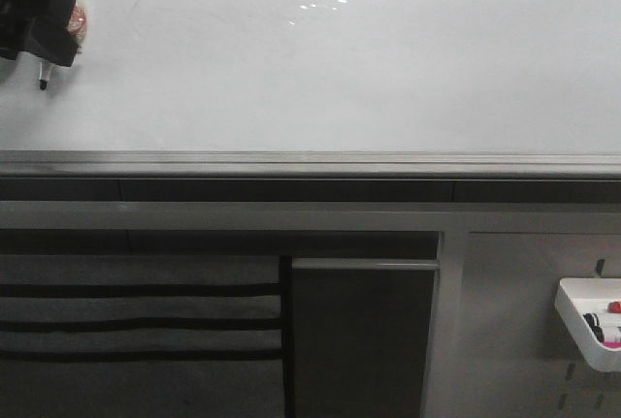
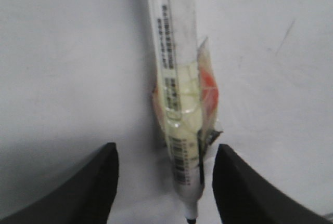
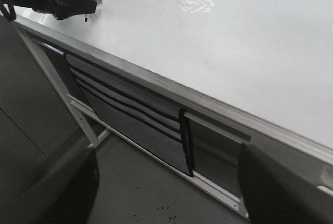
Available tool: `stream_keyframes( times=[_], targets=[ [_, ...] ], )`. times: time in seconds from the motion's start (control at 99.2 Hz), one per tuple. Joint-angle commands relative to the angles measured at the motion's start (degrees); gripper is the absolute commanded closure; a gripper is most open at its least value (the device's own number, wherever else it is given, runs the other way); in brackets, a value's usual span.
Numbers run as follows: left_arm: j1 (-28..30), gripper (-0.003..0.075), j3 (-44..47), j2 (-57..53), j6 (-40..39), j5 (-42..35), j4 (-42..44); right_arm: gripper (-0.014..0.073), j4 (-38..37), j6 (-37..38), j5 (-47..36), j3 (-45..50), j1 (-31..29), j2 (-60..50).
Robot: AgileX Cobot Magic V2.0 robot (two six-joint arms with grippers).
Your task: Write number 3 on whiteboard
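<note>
The whiteboard [image 1: 340, 69] fills the upper half of the front view, glossy white with glare at the top; no number 3 shows on it. My left gripper [image 1: 39, 20] is at the board's upper left. A white marker [image 2: 179, 104] with tape and an orange sticker runs between its fingers [image 2: 99, 182], black tip toward the board [image 2: 62, 52]. The jaws stand wide apart and do not touch the marker. My right gripper [image 3: 167, 154] is open and empty, low in front of the board [image 3: 234, 42].
A grey metal rail [image 1: 310, 161] runs along the board's bottom edge. Below it are dark slatted panels [image 1: 136, 311] and a grey pegboard [image 1: 514, 321] with a white tray [image 1: 587, 326] holding small items. A faint grey streak [image 2: 285, 36] marks the board.
</note>
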Motion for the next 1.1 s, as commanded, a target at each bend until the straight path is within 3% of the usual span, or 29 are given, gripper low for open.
stream_keyframes(
  times=[0.0, 0.171, 0.393, 0.615, 0.766, 0.958, 1.089],
  targets=[
    [0.1, 0.0353, -2.6, -0.7, -0.2, -4.3, -0.8, 0.0095, 2.1, -0.7, -2.6, -2.1, 0.0, 0.6],
    [-0.9, 0.0377, -2.8, 0.1, -0.2, -4.6, -0.8, 0.0095, 2.1, -0.7, -2.6, -2.1, 0.0, 0.6],
    [-0.9, 0.0594, -2.8, 0.1, -0.2, -4.2, -0.6, 0.0095, 2.1, -0.7, -2.6, -2.1, 0.0, 0.6],
    [-0.9, 0.074, -2.9, -0.8, -0.2, -1.3, -0.6, 0.0095, 2.1, -0.7, -2.5, -2.1, 0.0, 0.6],
    [-0.9, 0.0738, -4.6, -4.1, 0.8, 10.8, 1.3, 0.0095, 2.2, -0.7, 2.4, -3.9, 0.0, 1.1],
    [-2.7, 0.0738, -8.9, -9.4, 16.5, 34.9, -1.4, 0.0095, 2.5, -2.0, 14.0, -9.8, 0.0, 5.9],
    [-7.0, 0.0738, -9.6, -12.9, 26.1, 44.1, -6.7, 0.0095, 2.8, -6.8, 22.8, -13.9, 0.0, 11.0]
  ],
)
